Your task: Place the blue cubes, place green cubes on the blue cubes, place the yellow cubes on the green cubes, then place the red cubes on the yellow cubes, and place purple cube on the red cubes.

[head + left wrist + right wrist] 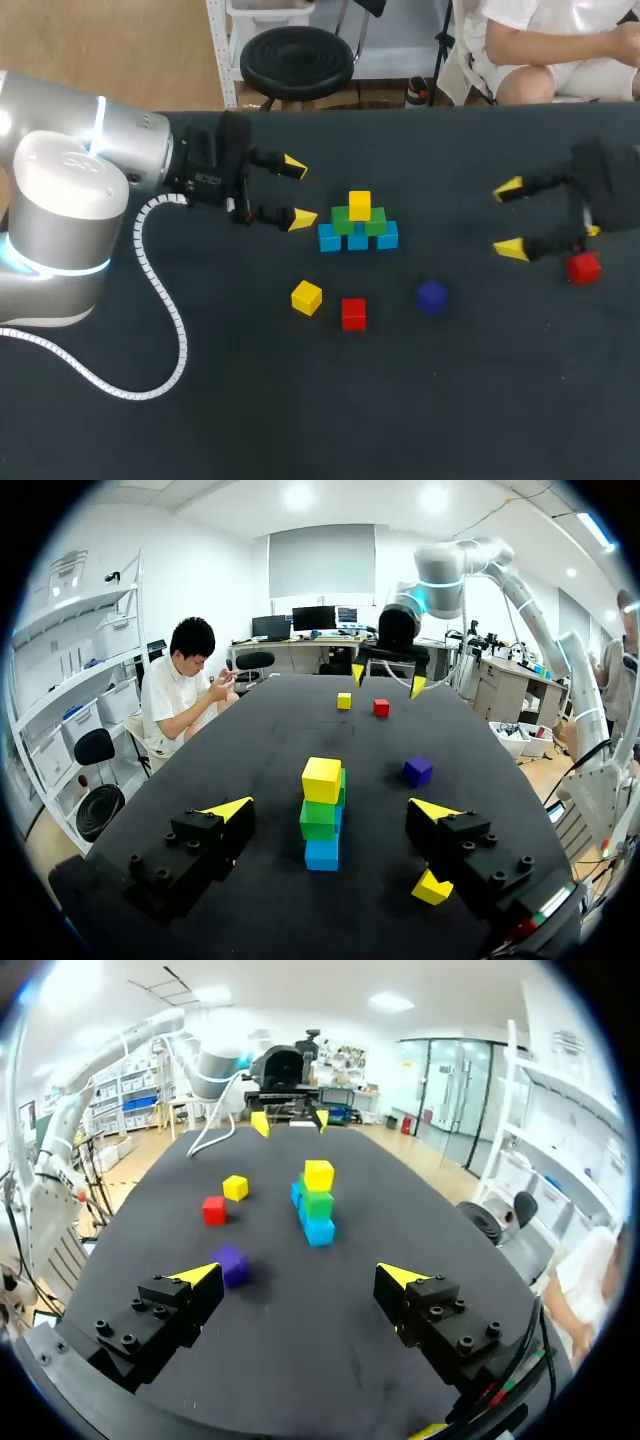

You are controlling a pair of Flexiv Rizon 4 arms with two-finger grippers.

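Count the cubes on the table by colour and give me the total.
Blue cubes: 3
Green cubes: 2
Yellow cubes: 3
Red cubes: 2
Purple cube: 1
Total: 11

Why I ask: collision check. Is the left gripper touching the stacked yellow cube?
Apart. The head view shows bare table between the left gripper and the stacked yellow cube; its fingers are open.

The cube stack (358, 225) stands between left gripper (299, 192) and right gripper (510, 218), behind loose cubes (353, 313).
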